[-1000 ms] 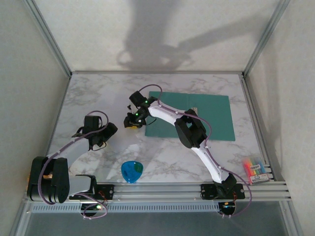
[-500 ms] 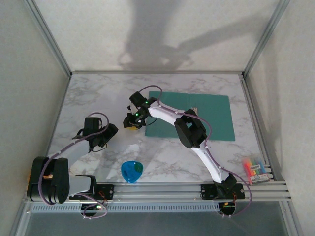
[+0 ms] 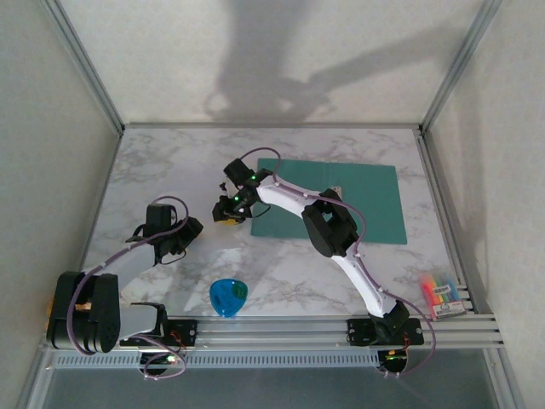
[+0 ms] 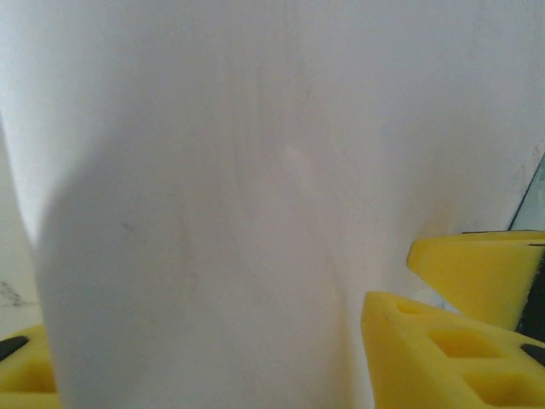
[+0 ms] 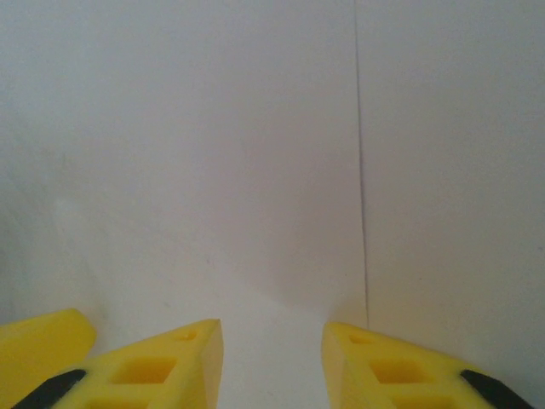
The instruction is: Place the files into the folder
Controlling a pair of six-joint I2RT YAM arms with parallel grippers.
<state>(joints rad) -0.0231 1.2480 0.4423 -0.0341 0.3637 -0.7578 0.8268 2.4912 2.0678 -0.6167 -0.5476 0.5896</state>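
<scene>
Folder (image 3: 375, 196) shut, flat on worktop (image 3: 153, 162), far-right of centre. R arm reaches across its near-left corner; R hand (image 3: 226, 216) just off folder's left edge, low over the files (image 5: 170, 170). Fingers apart, white sheet beneath, nothing pinched. L hand (image 3: 189, 234) near it on the left, fingers (image 4: 443, 349) wide apart w/ sheet bulging between, not clamped. Sheets lie btwn the two hands, outside folder. Blue cup (image 3: 228, 296) near front edge.
</scene>
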